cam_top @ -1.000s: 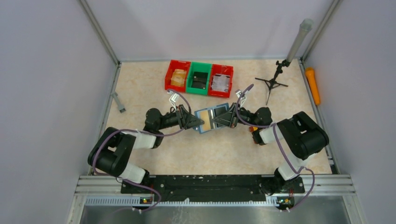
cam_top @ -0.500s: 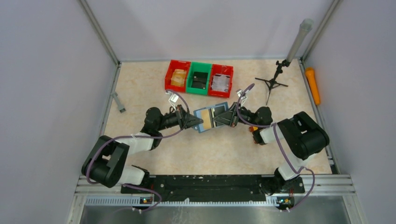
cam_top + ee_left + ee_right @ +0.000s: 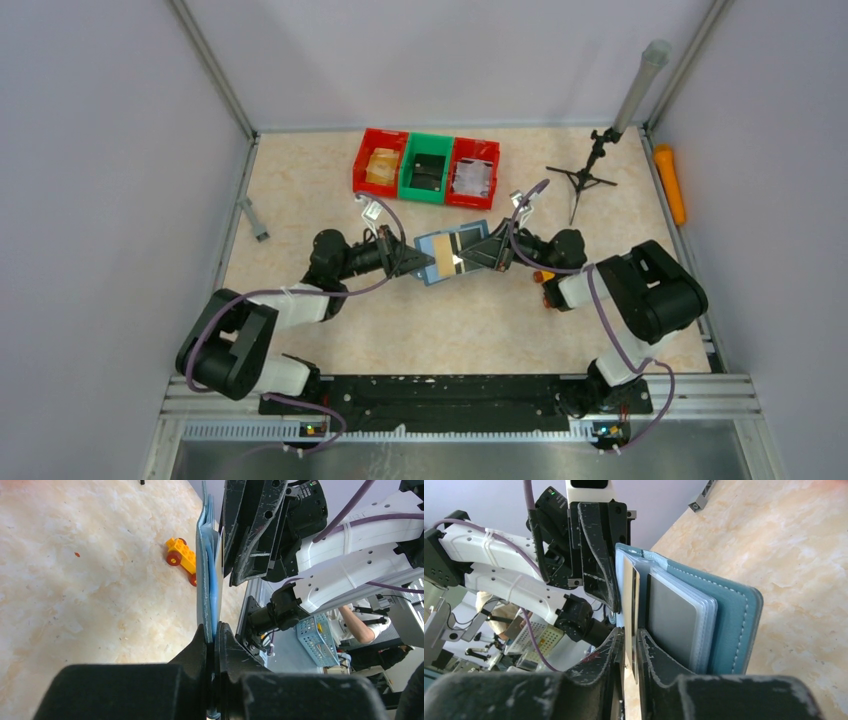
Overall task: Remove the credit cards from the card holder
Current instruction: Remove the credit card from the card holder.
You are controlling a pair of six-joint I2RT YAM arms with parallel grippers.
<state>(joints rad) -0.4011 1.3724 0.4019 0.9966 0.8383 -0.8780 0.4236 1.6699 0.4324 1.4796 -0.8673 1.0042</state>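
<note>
**Open wallet stretched between two arms, card between the right fingers**

The card holder point(image 3: 440, 255) hangs above the middle of the bench point(image 3: 450, 330), opened flat, with its long axis running left to right between the two arms. The right wrist view shows its pale inner sleeves, with a grey card seated in the nearest slot. One thin credit card point(image 3: 634, 605) stands edge-on beside that slot.

The right end effector point(image 3: 630, 635) is slightly open around that card's near edge. The fingers look to be around the card alone rather than the sleeve, though the edge-on view makes this hard to confirm. The left end effector point(image 3: 214, 630) is clamped on the wallet's opposite edge and acts as the anchor.

The card lies directly ahead of the right fingers, and the slot mouth seems to face that arm. A straight pull by the right arm away from the left should slide the card free. If the pull goes off that line, the wallet may twist in the left grip.

A yellow toy block point(image 3: 181, 556) lies on the bench below.
</note>
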